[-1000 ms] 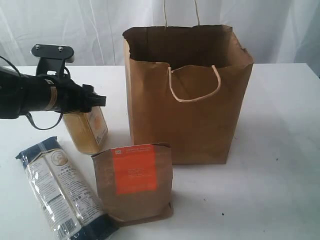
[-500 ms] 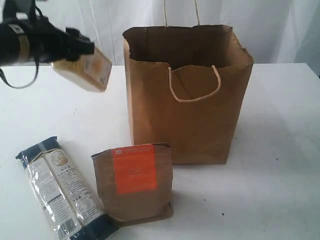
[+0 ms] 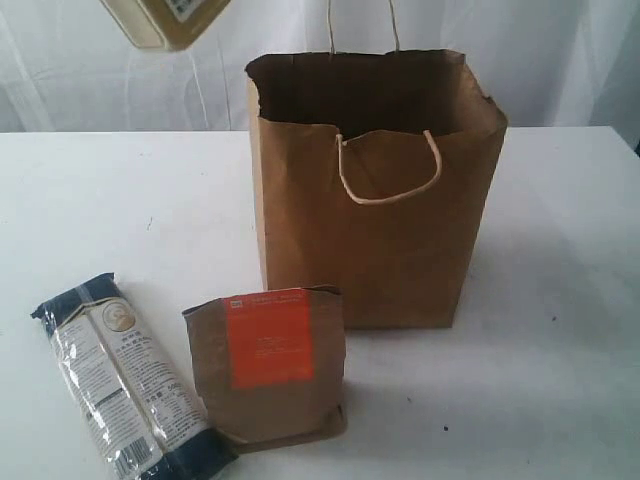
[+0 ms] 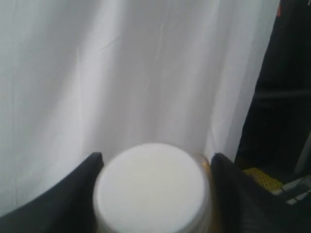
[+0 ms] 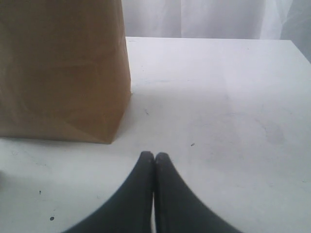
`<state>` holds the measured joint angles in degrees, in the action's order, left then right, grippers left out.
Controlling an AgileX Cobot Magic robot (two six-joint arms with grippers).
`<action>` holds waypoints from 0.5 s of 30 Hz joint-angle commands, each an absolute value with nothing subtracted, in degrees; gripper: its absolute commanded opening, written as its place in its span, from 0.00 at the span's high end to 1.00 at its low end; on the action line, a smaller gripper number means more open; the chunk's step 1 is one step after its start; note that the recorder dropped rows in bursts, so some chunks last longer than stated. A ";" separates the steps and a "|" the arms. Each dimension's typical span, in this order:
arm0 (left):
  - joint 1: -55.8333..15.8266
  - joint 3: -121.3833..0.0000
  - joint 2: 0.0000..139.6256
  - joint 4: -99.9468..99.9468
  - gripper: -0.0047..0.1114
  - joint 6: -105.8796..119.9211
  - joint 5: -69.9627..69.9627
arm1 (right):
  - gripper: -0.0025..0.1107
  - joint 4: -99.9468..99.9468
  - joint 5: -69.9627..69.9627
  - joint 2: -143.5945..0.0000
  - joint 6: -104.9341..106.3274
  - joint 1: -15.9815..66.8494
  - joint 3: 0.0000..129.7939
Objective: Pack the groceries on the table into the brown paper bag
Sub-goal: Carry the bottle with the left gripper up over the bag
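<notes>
The yellow-grain bottle (image 3: 165,22) hangs tilted at the top left of the exterior view, well above the table (image 3: 560,330); its holder is out of that frame. In the left wrist view my left gripper (image 4: 155,167) is shut on the bottle, whose white cap (image 4: 151,187) fills the gap between the black fingers. The brown paper bag (image 3: 375,190) stands upright and open at centre. In front of it stand the brown orange-labelled pouch (image 3: 268,365) and, lying flat, the noodle packet (image 3: 125,385). My right gripper (image 5: 155,156) is shut and empty, low over the table beside the bag (image 5: 63,68).
White curtains hang behind the table. The bag's white cord handles (image 3: 388,170) loop over its front and back rims. The can, the jar and the small blue-white packet do not show in any view.
The bottle has risen from the table beside the bag up and to the top of the exterior view; the left arm has left that frame. Pouch, packet and bag stayed put.
</notes>
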<state>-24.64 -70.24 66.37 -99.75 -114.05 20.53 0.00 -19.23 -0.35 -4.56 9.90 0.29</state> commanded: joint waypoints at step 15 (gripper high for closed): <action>-36.73 -82.02 80.08 -99.95 0.96 -108.94 20.78 | 0.98 0.00 -19.20 0.00 -4.74 9.70 0.00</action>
